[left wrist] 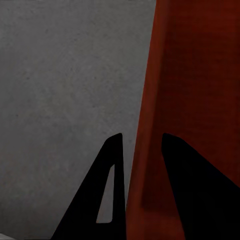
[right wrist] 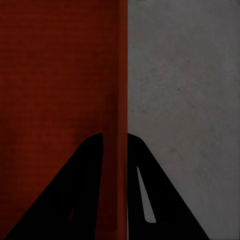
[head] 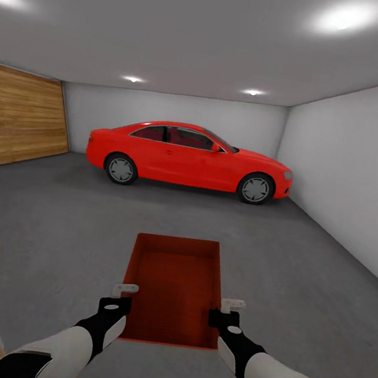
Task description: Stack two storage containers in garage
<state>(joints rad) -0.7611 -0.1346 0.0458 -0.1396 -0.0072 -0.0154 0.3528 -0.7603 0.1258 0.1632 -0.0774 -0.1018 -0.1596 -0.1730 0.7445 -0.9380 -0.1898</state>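
Grey garage floor [head: 61, 220] is stretching ahead toward a red car [head: 190, 156]. Both pincers, left [head: 124, 290] and right [head: 232, 305], are pinching opposite side walls of one storage container [head: 174, 288], seemingly carried well above the concrete. Next: lowering it flat, then releasing.

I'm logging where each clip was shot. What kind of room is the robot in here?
It looks like a garage: a red car is parked at the far wall, the floor is bare grey concrete, and a wide wood-panelled door fills the left side.
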